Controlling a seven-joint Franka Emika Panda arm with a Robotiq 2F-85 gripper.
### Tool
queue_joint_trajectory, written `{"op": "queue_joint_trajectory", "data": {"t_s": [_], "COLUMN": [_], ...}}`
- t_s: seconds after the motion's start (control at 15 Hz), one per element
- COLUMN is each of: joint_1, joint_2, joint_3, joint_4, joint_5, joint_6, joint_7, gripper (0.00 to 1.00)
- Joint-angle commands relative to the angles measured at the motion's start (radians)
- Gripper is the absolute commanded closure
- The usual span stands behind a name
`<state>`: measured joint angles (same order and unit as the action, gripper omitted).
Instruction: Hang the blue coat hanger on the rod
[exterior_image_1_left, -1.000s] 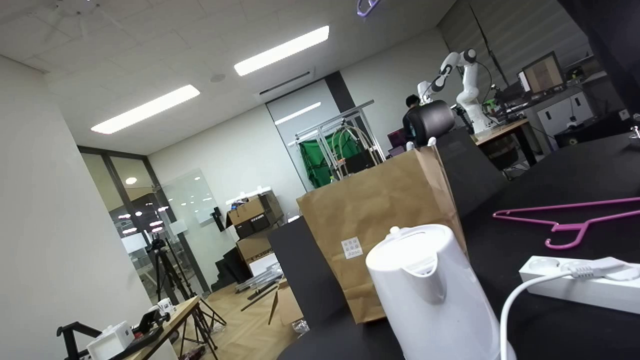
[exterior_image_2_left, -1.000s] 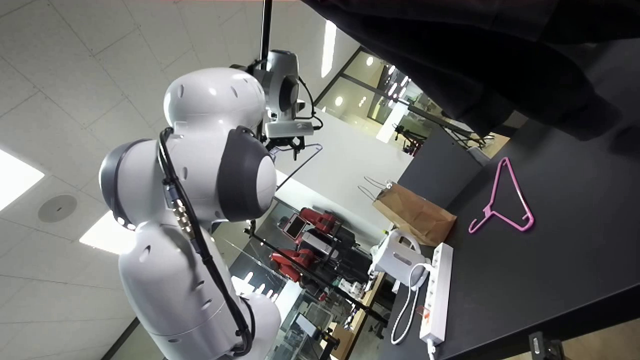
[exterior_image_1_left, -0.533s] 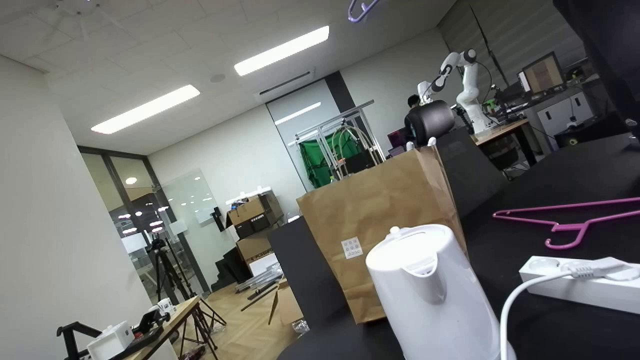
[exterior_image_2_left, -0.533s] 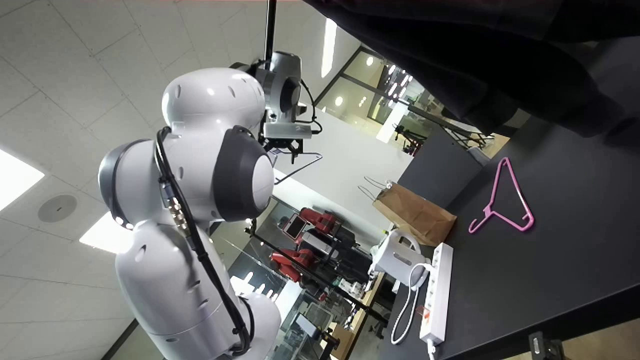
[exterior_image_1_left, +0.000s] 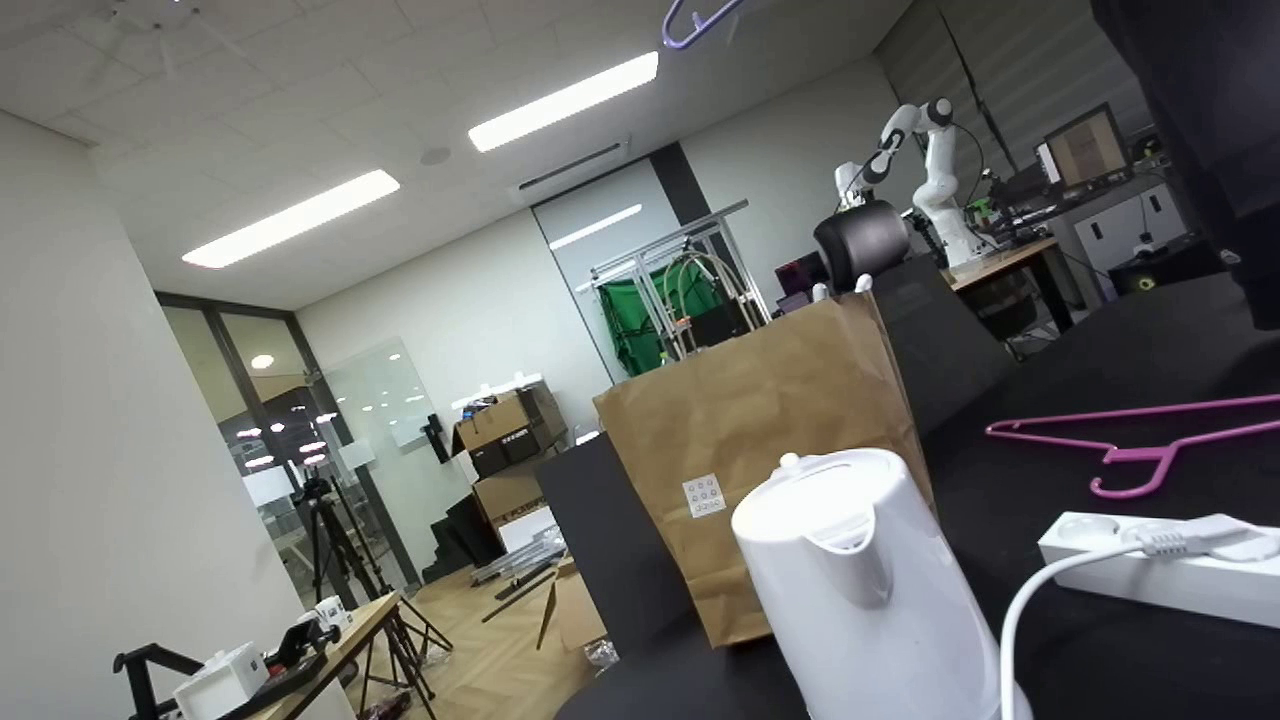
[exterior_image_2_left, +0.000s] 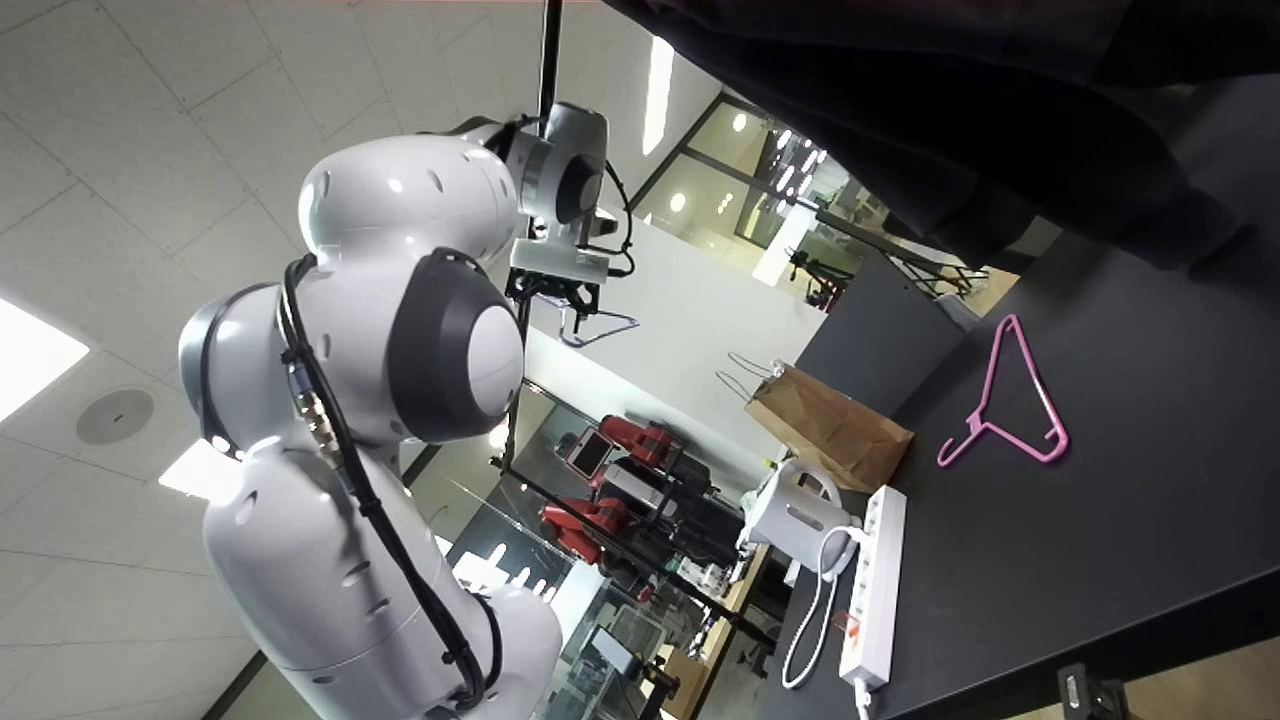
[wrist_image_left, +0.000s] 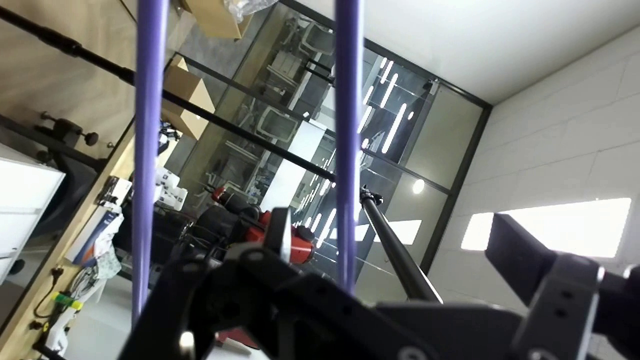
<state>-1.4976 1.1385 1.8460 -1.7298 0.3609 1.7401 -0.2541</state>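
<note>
Down the left and centre of the wrist view, see the blue coat hanger (wrist_image_left: 348, 145) as two smooth, glossy bluish-violet bars, near-parallel and thicker toward the upper edge. Behind both, slanting from upper left to lower right, note the rod (wrist_image_left: 250, 136), round and black, slim at first, stouter at lower right. Along the bottom of the same frame, find the fingers (wrist_image_left: 521, 255), dark and blocky, set wide apart, with the right-hand violet bar between them as seen here. Cannot tell of any touch between bar and fingers, or between hanger and rod. At upper centre in an exterior view, see the blue coat hanger (exterior_image_2_left: 610, 332), thin and angular, just below the fingers at the end of the smooth white arm (exterior_image_2_left: 355, 310). At the top edge in an exterior view, catch a rounded end of the blue coat hanger (exterior_image_1_left: 678, 44). On the matte black table (exterior_image_2_left: 1100, 540), find a slender magenta hanger (exterior_image_2_left: 1038, 378) lying flat near a boxy white power strip (exterior_image_2_left: 875, 590). To the left, see a glossy white kettle (exterior_image_2_left: 790, 540) and a creased brown paper bag (exterior_image_2_left: 830, 425).
</note>
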Motion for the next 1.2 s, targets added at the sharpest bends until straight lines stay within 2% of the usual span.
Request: {"op": "queue_joint_trajectory", "data": {"t_s": [0.0, 0.6, 0.73, 0.87, 1.13], "joint_1": [-0.045, -0.086, -0.091, -0.120, -0.199], "joint_2": [-0.074, -0.120, -0.152, -0.198, -0.298], "joint_3": [-0.018, -0.121, -0.135, -0.127, -0.068], "joint_4": [0.010, -0.040, -0.033, -0.024, -0.019], "joint_5": [0.084, 0.249, 0.256, 0.250, 0.284], "joint_6": [-0.043, -0.057, -0.089, -0.132, -0.203], "joint_7": [0.088, 0.079, 0.071, 0.088, 0.122], "gripper": [0.00, 0.00, 0.00, 0.00, 0.00]}}
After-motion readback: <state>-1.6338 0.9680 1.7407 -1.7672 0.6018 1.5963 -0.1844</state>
